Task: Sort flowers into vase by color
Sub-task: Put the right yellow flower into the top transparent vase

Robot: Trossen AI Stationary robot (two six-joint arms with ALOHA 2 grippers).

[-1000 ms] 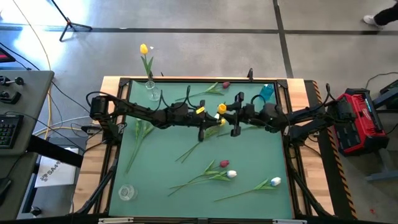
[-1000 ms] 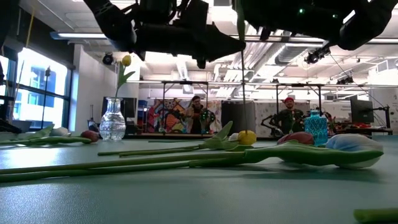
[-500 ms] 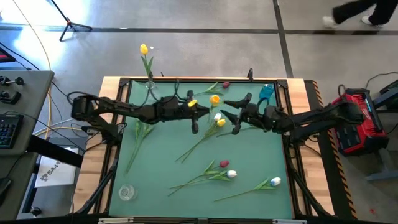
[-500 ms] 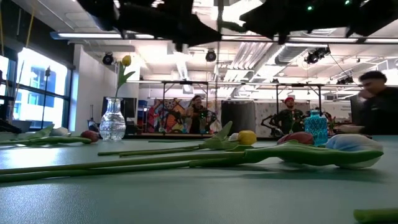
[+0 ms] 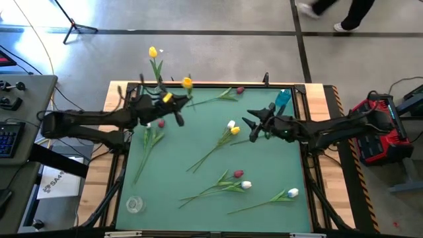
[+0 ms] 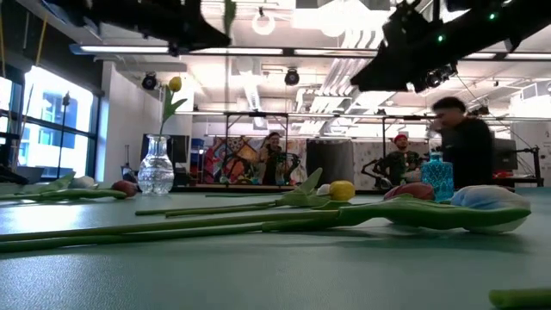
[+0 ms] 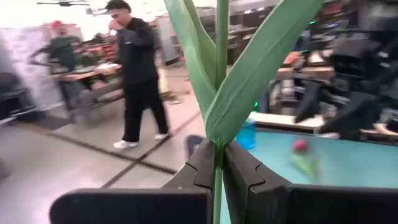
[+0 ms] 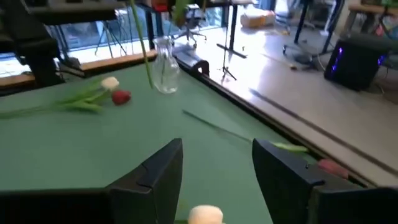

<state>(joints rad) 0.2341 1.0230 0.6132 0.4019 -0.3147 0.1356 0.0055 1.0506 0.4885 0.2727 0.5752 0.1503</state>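
Note:
My left gripper (image 5: 177, 114) is shut on a yellow tulip (image 5: 187, 82) near the table's far left, beside the clear vase (image 5: 160, 94). That vase holds another yellow tulip (image 5: 153, 51) upright. In the left wrist view the held tulip's leaves (image 7: 249, 68) rise above the fingers. My right gripper (image 8: 217, 168) stands open above the mat at centre right, with nothing between its fingers. Other flowers lie flat on the mat: a white and a yellow one (image 5: 231, 127), a dark red and a white one (image 5: 241, 180), and a white one (image 5: 293, 193). My left gripper pinches the tulip's thin green stem (image 7: 217, 163) between its two fingers, just below where the leaves spring from it. The fingers (image 7: 202, 169) come at it level and lie across the stem. The tulip stands upright, head up, lifted clear of the mat.
A blue vase (image 5: 283, 98) stands at the far right. A clear glass (image 5: 134, 203) stands at the near left corner. More flowers lie at the left edge (image 5: 149, 135) and far edge (image 5: 228, 94). A raised rim (image 5: 218, 84) frames the mat. A person walks beyond the table.
My left gripper has carried the yellow tulip up from the table's middle toward its far left, near the clear vase. The tulip has stayed upright. My right gripper has drawn back a little toward the right edge and tipped up toward level.

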